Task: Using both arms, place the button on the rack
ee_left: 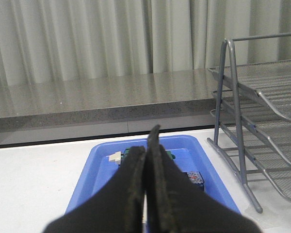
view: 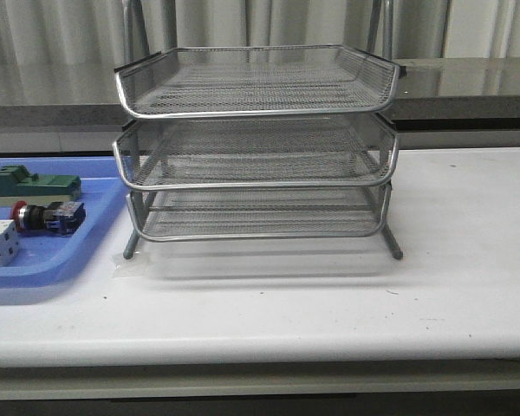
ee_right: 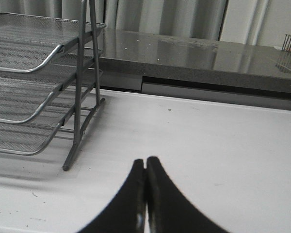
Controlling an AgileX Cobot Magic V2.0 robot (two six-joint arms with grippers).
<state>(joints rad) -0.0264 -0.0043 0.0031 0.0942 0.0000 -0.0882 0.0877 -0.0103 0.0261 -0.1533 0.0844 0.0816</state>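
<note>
The button (view: 50, 217) lies on its side in the blue tray (view: 95, 238) at the left, red head pointing left. Its blue-and-black body also shows in the left wrist view (ee_left: 196, 179), partly behind the fingers. The three-tier wire rack (view: 258, 147) stands mid-table; it also shows in the left wrist view (ee_left: 262, 116) and the right wrist view (ee_right: 39, 87). My left gripper (ee_left: 148, 145) is shut and empty, above the near end of the blue tray (ee_left: 94, 170). My right gripper (ee_right: 145, 162) is shut and empty over bare table, right of the rack. Neither arm shows in the front view.
A green block (view: 35, 182) lies at the back of the blue tray and a white-grey block with holes (view: 0, 243) at its front left. A grey stone ledge (view: 468, 82) runs behind the white table (view: 416, 286). Curtains hang behind.
</note>
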